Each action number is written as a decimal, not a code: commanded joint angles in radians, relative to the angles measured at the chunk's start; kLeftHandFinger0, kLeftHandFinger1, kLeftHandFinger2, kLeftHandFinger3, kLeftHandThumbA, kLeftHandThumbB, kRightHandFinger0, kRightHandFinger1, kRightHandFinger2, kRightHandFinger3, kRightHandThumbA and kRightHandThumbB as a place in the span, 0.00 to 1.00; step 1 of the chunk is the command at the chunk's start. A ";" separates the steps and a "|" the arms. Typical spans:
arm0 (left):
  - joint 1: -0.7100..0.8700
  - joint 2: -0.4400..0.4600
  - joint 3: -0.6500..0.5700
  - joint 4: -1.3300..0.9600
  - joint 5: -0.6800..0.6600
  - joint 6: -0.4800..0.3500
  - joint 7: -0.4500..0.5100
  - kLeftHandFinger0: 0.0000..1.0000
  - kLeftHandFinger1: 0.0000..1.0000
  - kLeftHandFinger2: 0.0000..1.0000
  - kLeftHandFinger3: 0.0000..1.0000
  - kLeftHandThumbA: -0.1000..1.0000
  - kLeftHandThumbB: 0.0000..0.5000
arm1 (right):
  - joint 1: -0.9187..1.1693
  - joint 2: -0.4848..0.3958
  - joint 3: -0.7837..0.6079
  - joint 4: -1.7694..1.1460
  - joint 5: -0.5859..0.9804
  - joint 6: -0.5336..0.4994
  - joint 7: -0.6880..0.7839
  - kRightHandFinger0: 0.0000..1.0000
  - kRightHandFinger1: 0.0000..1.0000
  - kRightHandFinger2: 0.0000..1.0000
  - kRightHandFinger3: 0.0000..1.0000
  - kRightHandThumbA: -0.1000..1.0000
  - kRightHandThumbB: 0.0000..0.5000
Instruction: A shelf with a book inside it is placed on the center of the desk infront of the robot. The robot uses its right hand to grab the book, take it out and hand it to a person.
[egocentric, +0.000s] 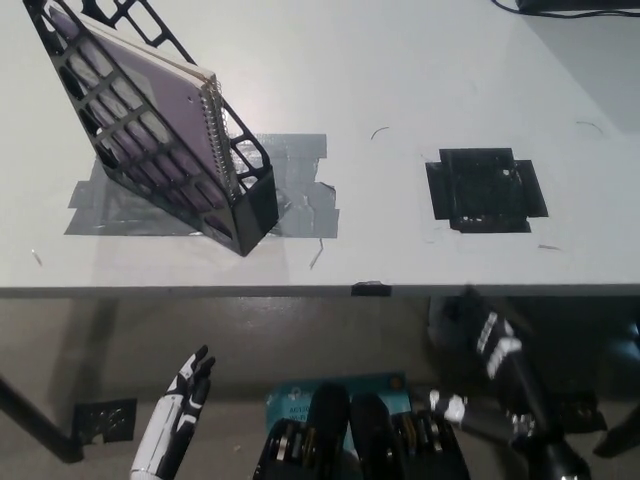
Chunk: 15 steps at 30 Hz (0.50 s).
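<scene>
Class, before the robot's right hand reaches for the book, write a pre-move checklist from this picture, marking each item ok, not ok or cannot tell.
1. Book sits inside the shelf, spiral edge showing: ok.
2. Shelf stands on the desk, over the grey tape: ok.
3. Right hand is below the desk edge, away from the shelf: ok.
4. Right hand open and ready to grasp: cannot tell, it is blurred.
5. Left hand rests low at the lower left, fingers apart, clear of the shelf: ok.
6. Person ready to receive the book: cannot tell, none in view.
</scene>
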 joint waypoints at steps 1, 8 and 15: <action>-0.008 -0.002 -0.008 -0.013 0.008 -0.041 0.013 1.00 1.00 1.00 1.00 1.00 0.56 | -0.086 0.022 0.008 -0.049 -0.006 -0.018 -0.004 1.00 1.00 1.00 1.00 1.00 0.43; -0.009 -0.001 -0.012 -0.023 0.022 -0.032 0.013 1.00 1.00 1.00 1.00 1.00 0.60 | -0.282 0.081 0.048 0.017 -0.078 0.065 -0.026 1.00 1.00 1.00 1.00 1.00 0.46; -0.007 0.000 -0.011 -0.026 0.013 -0.027 0.005 1.00 1.00 1.00 1.00 1.00 0.63 | -0.495 0.161 0.071 0.180 -0.090 0.110 -0.033 1.00 1.00 1.00 1.00 1.00 0.46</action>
